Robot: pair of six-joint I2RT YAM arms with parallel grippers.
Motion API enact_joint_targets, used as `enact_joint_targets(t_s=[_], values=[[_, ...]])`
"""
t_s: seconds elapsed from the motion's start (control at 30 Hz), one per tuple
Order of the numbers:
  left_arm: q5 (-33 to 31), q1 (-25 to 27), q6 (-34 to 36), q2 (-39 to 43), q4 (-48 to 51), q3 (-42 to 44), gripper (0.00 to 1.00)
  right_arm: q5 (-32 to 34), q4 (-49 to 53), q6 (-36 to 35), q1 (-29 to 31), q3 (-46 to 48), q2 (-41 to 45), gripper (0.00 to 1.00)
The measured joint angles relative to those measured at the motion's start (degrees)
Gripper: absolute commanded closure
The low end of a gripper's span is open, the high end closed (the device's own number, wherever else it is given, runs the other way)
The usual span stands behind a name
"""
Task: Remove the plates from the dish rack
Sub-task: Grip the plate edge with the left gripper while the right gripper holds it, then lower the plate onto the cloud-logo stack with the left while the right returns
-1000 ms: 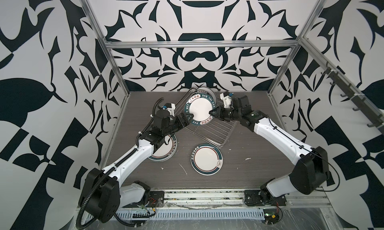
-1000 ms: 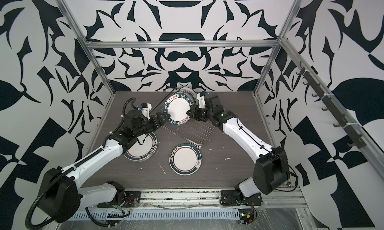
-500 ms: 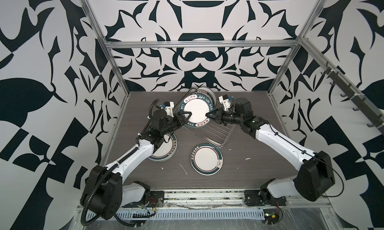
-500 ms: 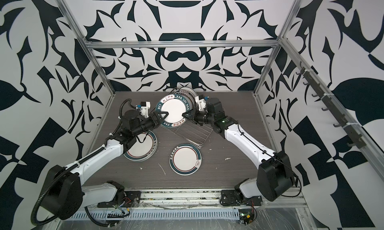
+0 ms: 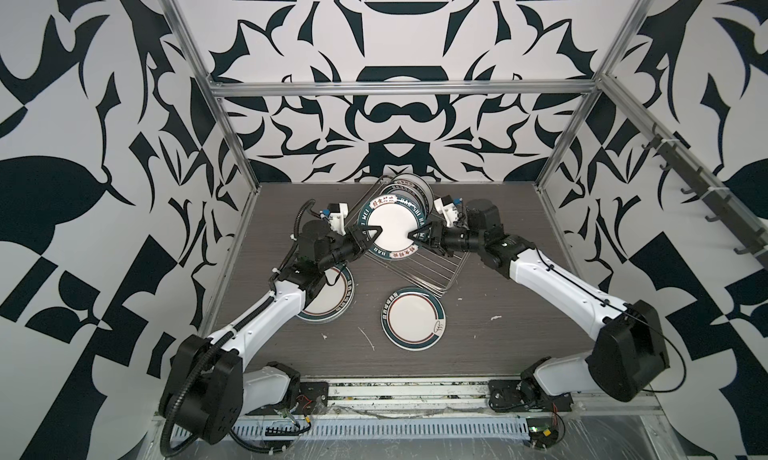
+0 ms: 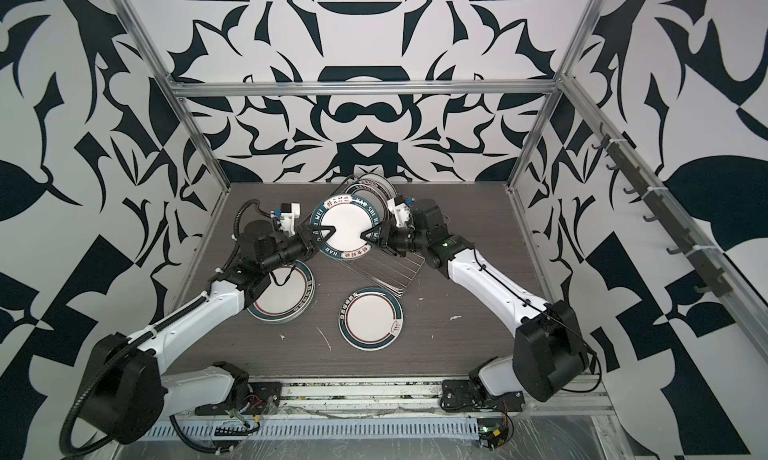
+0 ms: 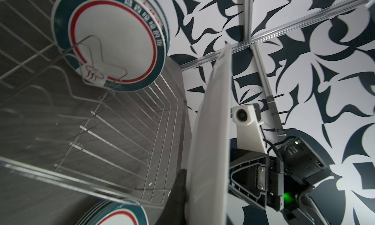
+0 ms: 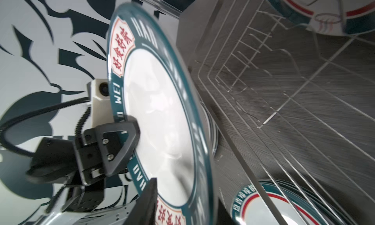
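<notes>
1. Plate (image 5: pixel 390 229) hangs tilted over dish rack (image 5: pixel 440 267), spanning between both grippers.
2. Left gripper (image 5: pixel 374 234) pinches its left rim, fingers closed on it.
3. Right gripper (image 5: pixel 413 238) straddles opposite rim; whether it grips, cannot tell.

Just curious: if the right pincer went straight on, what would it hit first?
The lifted plate, whose rim sits at the tips of the right pincer; beyond it, probably the left pincer.
</notes>
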State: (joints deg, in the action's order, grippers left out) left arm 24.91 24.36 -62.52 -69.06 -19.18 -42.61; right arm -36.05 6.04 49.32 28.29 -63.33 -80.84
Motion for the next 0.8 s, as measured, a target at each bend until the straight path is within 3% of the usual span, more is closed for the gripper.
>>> enact_joint_targets(t_s=[0.27,0.4,0.57,0.8], values=[[0.8,-0.7,6.7,14.2,33.0,-3.6,1.00,12.1,17.0,-12.9,-1.3,-11.7,0.0,0.51],[2.4,-0.1,9.6,19.8,44.5,-2.5,1.00,20.3,24.0,-19.1,-1.8,-18.0,-0.5,0.50],[2.8,3.6,10.6,21.8,51.3,2.9,1.00,29.1,28.9,-23.9,-2.0,-21.3,-3.2,0.50],[-0.2,12.7,9.9,14.3,50.1,5.8,1.00,35.3,33.2,-26.9,-2.6,-21.3,-7.6,0.50]])
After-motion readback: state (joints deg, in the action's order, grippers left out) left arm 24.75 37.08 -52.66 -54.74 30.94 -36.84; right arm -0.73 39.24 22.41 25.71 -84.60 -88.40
